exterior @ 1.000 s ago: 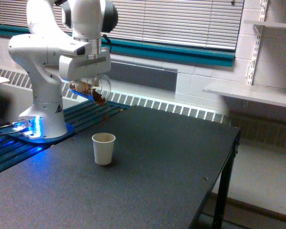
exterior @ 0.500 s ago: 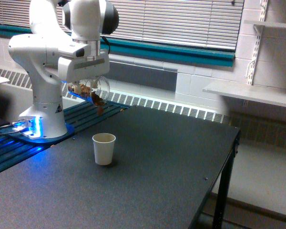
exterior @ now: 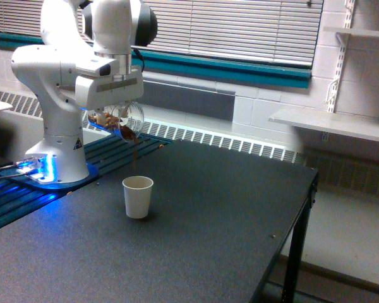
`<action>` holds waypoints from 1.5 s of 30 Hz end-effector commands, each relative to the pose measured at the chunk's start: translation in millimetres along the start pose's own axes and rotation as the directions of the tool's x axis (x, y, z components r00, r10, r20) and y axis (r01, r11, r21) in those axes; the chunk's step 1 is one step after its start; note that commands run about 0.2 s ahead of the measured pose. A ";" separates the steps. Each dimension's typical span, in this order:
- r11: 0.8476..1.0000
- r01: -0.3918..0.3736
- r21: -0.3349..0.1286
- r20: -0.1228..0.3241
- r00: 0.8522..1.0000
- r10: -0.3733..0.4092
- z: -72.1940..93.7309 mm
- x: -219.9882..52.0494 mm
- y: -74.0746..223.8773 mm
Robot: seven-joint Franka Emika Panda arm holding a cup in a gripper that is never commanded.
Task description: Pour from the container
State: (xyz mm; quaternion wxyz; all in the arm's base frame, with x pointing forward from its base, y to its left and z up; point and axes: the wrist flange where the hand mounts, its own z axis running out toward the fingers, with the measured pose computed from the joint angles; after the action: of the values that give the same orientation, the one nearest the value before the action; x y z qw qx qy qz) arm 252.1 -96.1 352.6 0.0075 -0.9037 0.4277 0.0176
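In the exterior view the clear container (exterior: 121, 120) with brown and tan bits hangs tipped on its side, mouth toward the view's right and slightly down. My gripper (exterior: 114, 108) is shut on it from above. A thin brown stream (exterior: 135, 154) falls from its lip toward the white paper cup (exterior: 138, 197), which stands upright on the dark table (exterior: 196, 227) right below. The fingertips are hidden behind the container.
The arm's white base (exterior: 60, 151) stands at the view's left on a blue-lit plate. A radiator grille and window blinds run along the back wall. The table's right edge (exterior: 297, 227) drops off to the floor; wall shelves (exterior: 331, 123) hang at the right.
The container has tipped further and shifted slightly left. Bits that sat at its lip now stream down toward the paper cup.
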 end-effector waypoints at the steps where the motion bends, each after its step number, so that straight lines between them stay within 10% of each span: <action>1: 1.000 0.005 -0.006 0.011 1.000 -0.005 10.3 -2.0 8.7; 45: 0.999 0.043 -0.022 0.018 0.999 -0.043 20.1 2.2 8.5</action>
State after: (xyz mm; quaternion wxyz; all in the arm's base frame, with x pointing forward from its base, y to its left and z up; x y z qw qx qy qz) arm 253.9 -101.6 345.6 0.0030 -0.9106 0.4129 0.0172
